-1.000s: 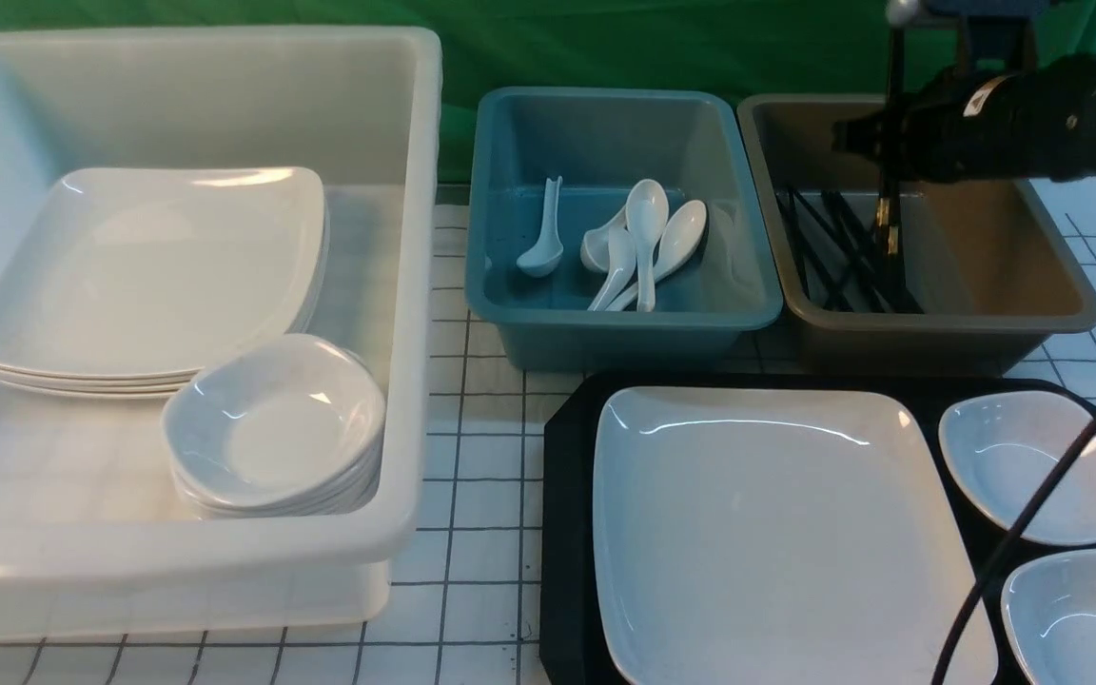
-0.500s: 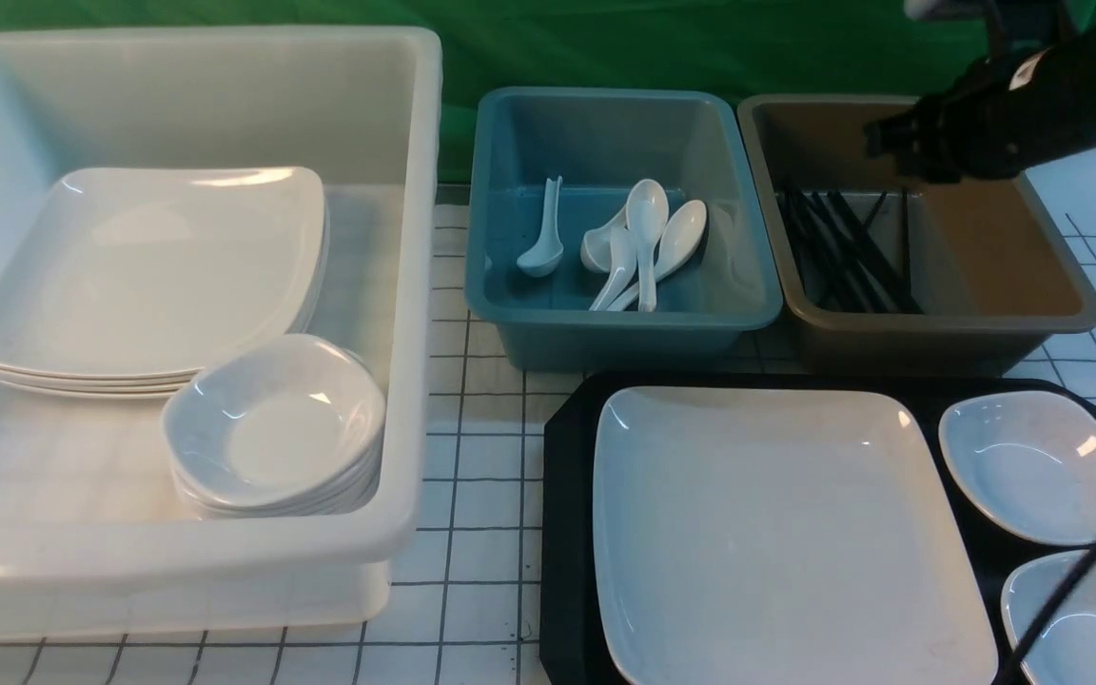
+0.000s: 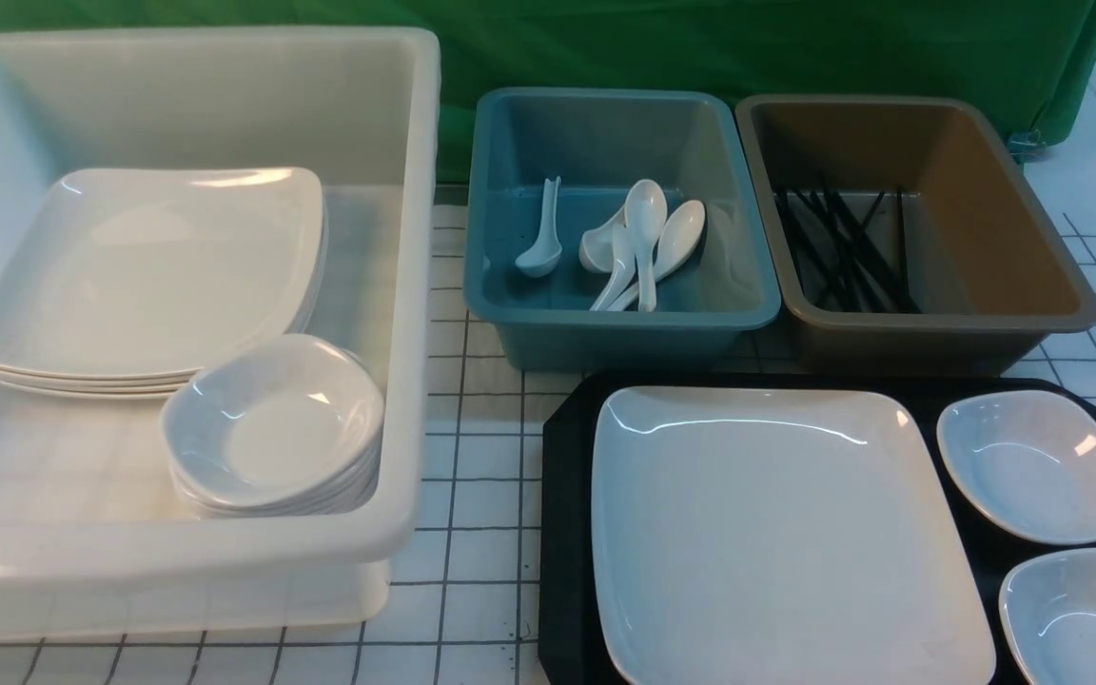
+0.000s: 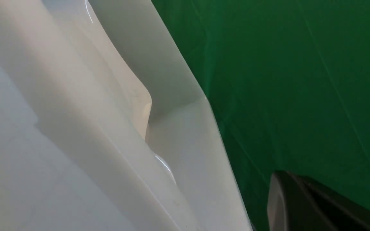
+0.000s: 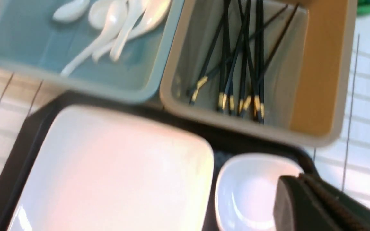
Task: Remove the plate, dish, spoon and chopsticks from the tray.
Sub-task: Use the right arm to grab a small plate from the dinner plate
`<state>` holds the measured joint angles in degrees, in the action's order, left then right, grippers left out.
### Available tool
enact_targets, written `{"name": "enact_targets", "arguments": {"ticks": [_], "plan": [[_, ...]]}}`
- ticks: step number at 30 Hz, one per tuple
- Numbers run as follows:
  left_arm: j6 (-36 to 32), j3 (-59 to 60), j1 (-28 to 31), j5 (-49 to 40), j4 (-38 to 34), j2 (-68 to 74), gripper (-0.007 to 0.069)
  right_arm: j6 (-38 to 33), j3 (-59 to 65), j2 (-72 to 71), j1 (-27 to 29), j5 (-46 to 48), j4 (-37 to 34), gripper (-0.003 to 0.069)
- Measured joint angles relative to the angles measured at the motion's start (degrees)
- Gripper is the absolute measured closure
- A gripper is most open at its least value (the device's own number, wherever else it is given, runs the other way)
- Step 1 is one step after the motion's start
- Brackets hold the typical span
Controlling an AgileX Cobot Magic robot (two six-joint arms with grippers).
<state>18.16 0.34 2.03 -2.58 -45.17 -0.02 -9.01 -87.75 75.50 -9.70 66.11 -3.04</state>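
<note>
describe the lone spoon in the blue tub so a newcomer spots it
Find the blue tub, between the big white tub and the brown one. Inside, the lone spoon lies bowl toward you, touching none of the clustered spoons to its right.

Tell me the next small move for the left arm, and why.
Probably draw the left end effector back out of the front camera's view, away from the large plate, without opening: its jaws are shut, the plate lies on the black tray, and the spoons and chopsticks are in their bins.
</note>
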Motion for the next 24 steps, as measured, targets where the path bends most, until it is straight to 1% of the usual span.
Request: {"name": "enact_targets", "arguments": {"ticks": [3, 4, 5, 7, 9, 11, 12, 14, 15, 16, 19, 20, 21, 24], "plan": [[3.9, 0.0, 0.0, 0.1, -4.1, 0.0, 0.0620, 0.0, 3.7, -4.9, 0.0, 2.2, 0.0, 0.0650], [4.4, -0.2, 0.0, -0.3, -4.4, 0.0, 0.0620, 0.0, 5.2, -6.0, 0.0, 2.5, 0.0, 0.0650], [4.6, -1.0, 0.0, -1.3, -4.8, 0.0, 0.0620, 0.0, 7.1, -7.7, 0.0, 2.6, -0.1, 0.0650], [1.6, -5.0, 0.0, -3.2, -4.4, -0.1, 0.0620, 0.0, 11.6, -11.9, 0.0, 2.6, -0.1, 0.0649], [-2.9, -11.3, 0.0, -4.3, -2.1, -0.1, 0.0620, 0.0, 16.3, -16.2, 0.0, 2.0, -0.1, 0.0646], [-4.9, -16.7, 0.0, -6.1, 0.7, 0.1, 0.0620, 0.2, 21.3, -20.1, 0.0, 0.9, -0.1, 0.0644], [-4.9, -17.3, 0.0, -6.1, 1.0, 0.1, 0.0620, 0.2, 21.3, -20.5, 0.0, 0.8, -0.1, 0.0643], [-6.2, -24.6, 0.0, -12.0, 5.7, 2.7, 0.0620, 0.9, 28.2, -25.0, 0.0, -0.1, -0.1, 0.0641], [-6.2, -25.1, 0.0, -12.5, 6.1, 3.3, 0.0620, 1.3, 29.2, -25.3, 0.0, -0.2, -0.1, 0.0641], [-6.3, -29.0, 0.0, -17.8, 8.9, 5.8, 0.0620, 2.7, 33.5, -26.8, 0.0, -0.2, 0.0, 0.0641], [-7.1, -32.9, 0.0, -24.5, 11.0, 10.4, 0.0620, 4.9, 41.5, -27.1, 0.0, -0.2, -0.1, 0.0640], [-7.4, -33.1, 0.0, -25.4, 11.0, 10.7, 0.0620, 4.9, 41.5, -27.1, 0.0, -0.2, -0.1, 0.0640], [-8.5, -34.0, 0.0, -27.7, 11.2, 13.0, 0.0620, 5.2, 46.1, -26.5, 0.0, -0.9, -1.1, 0.0638], [-10.9, -34.3, 0.0, -29.9, 11.2, 16.5, 0.0620, 4.5, 51.6, -24.8, 0.0, -2.3, -3.1, 0.0610]]}}
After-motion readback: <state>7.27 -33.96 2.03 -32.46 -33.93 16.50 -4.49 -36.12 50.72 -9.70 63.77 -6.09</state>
